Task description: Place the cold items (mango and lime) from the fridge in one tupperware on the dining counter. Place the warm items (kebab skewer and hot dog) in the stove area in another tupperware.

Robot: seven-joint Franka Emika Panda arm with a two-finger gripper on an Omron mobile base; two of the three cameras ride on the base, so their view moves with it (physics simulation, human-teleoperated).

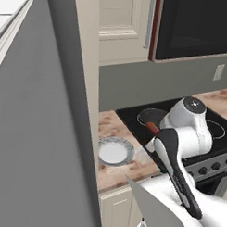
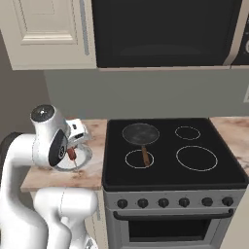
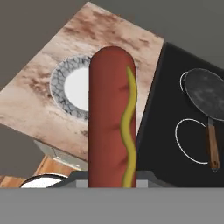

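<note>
The hot dog (image 3: 111,118), red with a mustard stripe, stands clamped in the gripper (image 3: 111,177), lifted above the patterned plate (image 3: 72,87) on the marbled counter (image 3: 35,103) left of the cooktop (image 2: 170,148), apparently for carrying to a tupperware.

We saw a grey wall (image 2: 160,95) behind cream cabinets (image 2: 46,31). A dark microwave (image 2: 160,31) hung above, and a wall outlet (image 1: 218,72) sat nearby.

A plate (image 2: 73,160) sits on the counter (image 2: 58,177) left of the cooktop (image 2: 170,151), where a pan (image 2: 140,134) rests.
</note>
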